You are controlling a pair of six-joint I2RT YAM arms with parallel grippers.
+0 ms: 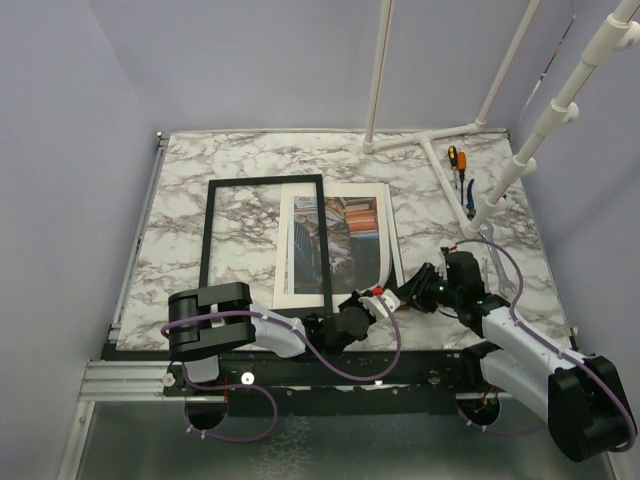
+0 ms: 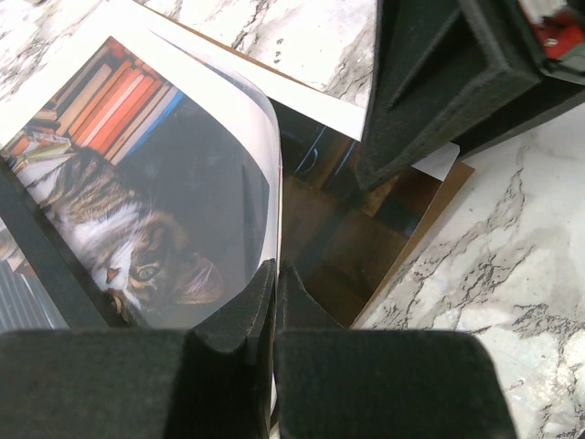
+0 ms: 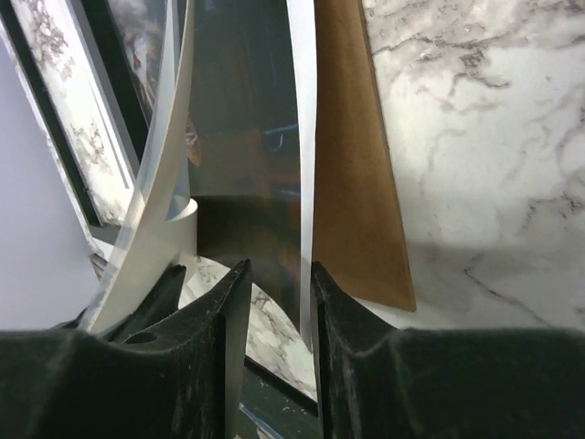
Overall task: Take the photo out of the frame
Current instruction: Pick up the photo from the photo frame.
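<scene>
The black frame lies flat at the table's left centre. The photo of a tabby cat among books lies across the frame's right side, on a brown backing board. Its near white edge curls upward. My left gripper is shut on that curled edge, as the left wrist view shows. My right gripper is close beside it at the board's near right corner. In the right wrist view its jaws stand apart around a thin white sheet edge, next to the brown board.
A white pipe stand rises at the back right. An orange screwdriver, blue-handled pliers and a wrench lie along the right side. A metal rail runs along the table's left edge.
</scene>
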